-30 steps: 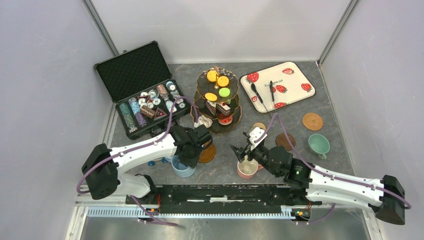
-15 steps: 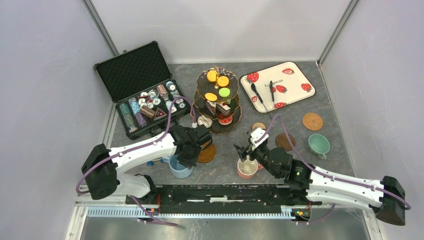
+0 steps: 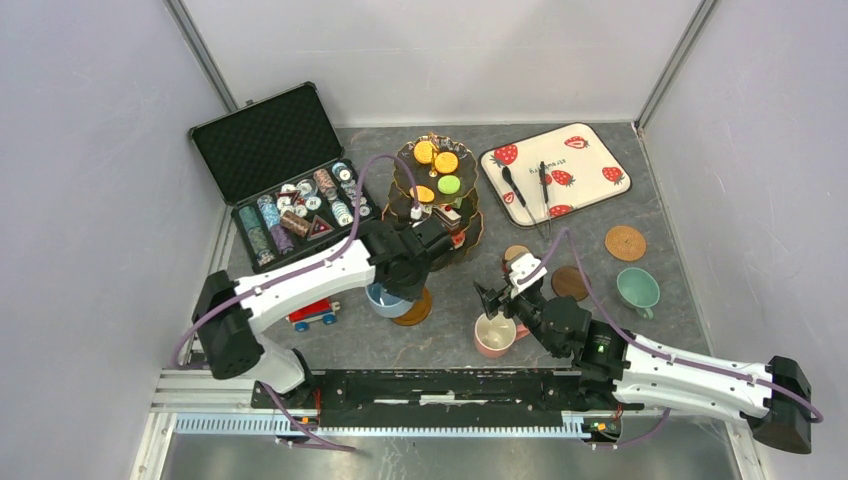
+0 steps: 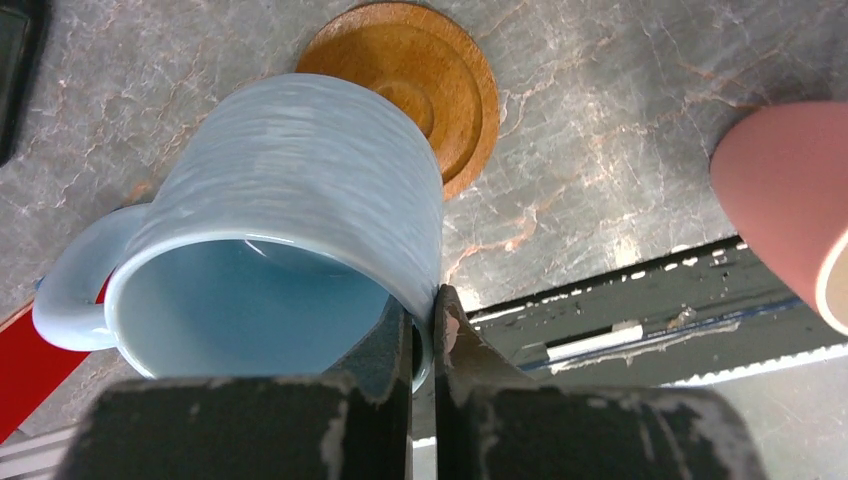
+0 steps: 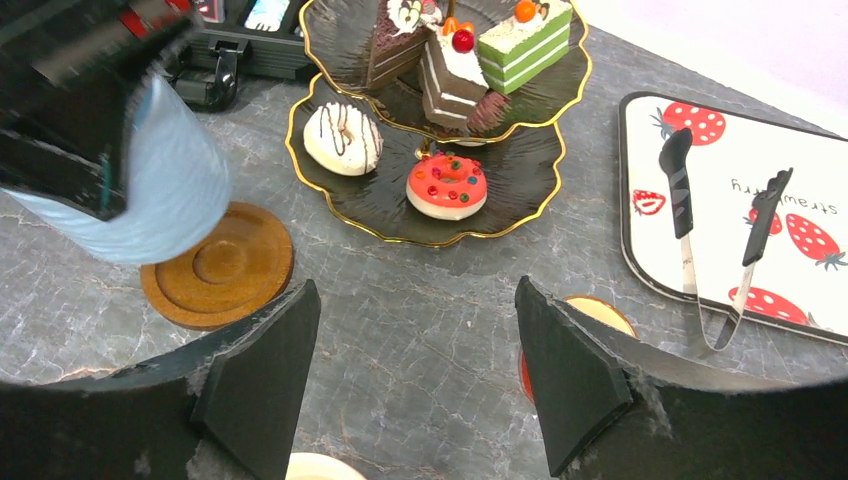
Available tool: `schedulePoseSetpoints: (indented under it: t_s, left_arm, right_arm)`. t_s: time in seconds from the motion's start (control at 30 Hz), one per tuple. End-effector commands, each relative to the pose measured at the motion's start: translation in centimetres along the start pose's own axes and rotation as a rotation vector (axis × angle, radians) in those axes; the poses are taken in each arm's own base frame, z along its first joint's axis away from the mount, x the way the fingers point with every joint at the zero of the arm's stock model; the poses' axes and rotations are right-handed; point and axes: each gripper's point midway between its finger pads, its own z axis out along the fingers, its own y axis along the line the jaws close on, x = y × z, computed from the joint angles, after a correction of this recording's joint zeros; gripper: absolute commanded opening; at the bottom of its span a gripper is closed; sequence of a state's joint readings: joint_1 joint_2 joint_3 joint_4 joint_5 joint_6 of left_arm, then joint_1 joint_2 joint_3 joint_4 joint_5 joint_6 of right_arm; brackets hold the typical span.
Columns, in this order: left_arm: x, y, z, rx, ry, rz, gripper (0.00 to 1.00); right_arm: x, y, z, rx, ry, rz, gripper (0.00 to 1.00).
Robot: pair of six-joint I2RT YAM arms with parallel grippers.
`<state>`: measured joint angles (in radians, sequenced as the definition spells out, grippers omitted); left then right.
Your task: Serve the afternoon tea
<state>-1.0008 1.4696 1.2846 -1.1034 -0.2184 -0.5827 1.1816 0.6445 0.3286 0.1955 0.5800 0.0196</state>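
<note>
- Blue mug [image 4: 300, 180]: left gripper [image 4: 422, 318] clamped on its rim, one finger inside, one outside.
- A second ago it sat near the arm bases. It now hangs tilted over the coaster [image 4: 420, 80], just before the stand [image 3: 435, 200].
- Judgement: set-down on the coaster comes next.
- Right gripper [image 5: 415, 300]: spread wide, empty, above the pink mug [image 3: 495, 336].

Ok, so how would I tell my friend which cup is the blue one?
Find the dark three-tier cake stand in the middle. Just in front of it, by a round wooden coaster, is the blue mug. It is the only pale blue cup, and the only one pinched by its rim in the left gripper; the pink mug to its right stands free.
</note>
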Motion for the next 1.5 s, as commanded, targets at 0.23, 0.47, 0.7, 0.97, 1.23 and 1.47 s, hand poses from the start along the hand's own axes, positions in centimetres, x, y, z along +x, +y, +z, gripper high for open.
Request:
schedulePoseSetpoints:
  t_s: [0.23,0.47,0.7,0.97,1.23,1.47]
  left_arm:
    - [-3.8,-2.1,2.8,-0.006,-0.079,0.075,0.02]
    - [-3.5,-2.6,3.8,0.003,-0.061,0.081,0.02]
    - [-2.6,-3.3,4.1,0.024,-0.044,0.086,0.02]
    - [-1.3,-3.0,4.9,0.000,-0.022,0.080,0.02]
    - [-1.0,-2.7,5.2,-0.016,-0.015,0.079,0.06]
    - [-1.5,-2.5,4.1,-0.004,-0.052,0.060,0.37]
  right_arm:
    - [-0.8,-1.4,-0.4,0.061,-0.020,0.005,0.80]
    - [-0.4,-1.6,-0.5,0.073,-0.007,0.000,0.80]
    - [-0.2,-1.5,-0.3,0.074,-0.001,-0.007,0.80]
    - [0.1,-1.4,-0.2,0.071,0.002,-0.009,0.81]
    - [0.1,-1.3,-0.1,0.069,0.006,-0.010,0.81]
    - [0.1,-1.2,0.0,0.065,0.010,-0.011,0.81]
